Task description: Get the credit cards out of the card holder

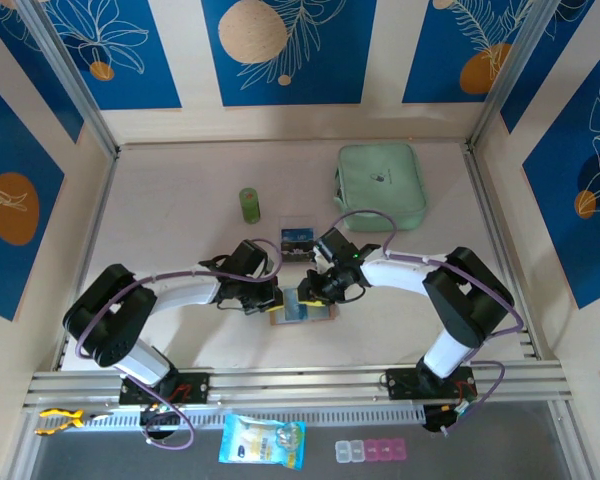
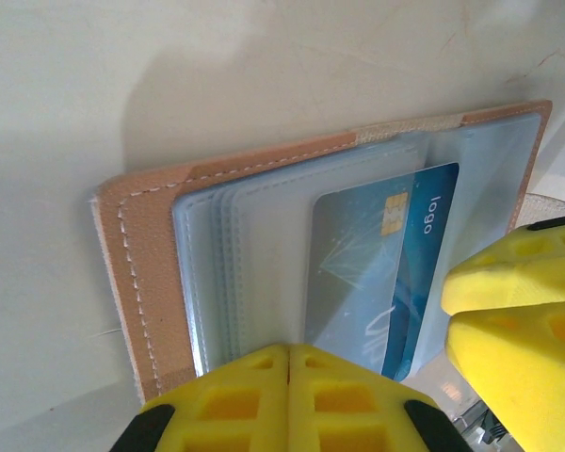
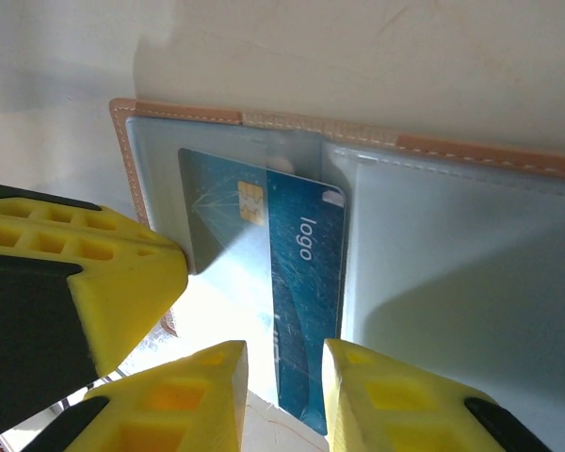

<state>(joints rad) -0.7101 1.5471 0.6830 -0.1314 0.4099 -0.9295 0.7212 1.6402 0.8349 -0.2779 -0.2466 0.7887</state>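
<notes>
Right jaws astride blue credit card [image 3: 301, 282]

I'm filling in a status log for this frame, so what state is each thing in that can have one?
card holder: open, lying flat.
blue card: sticking partly out of the holder.
left gripper: shut, at the holder's near edge.
right gripper: open, straddling the card's free end.
green pouch: closed, lying flat.

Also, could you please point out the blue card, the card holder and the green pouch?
Blue card [image 3: 306, 282], right wrist view: its printed face.
Card holder [image 2: 146, 282], left wrist view: its stitched tan border.
Green pouch [image 1: 380, 187], top view: its middle.
</notes>
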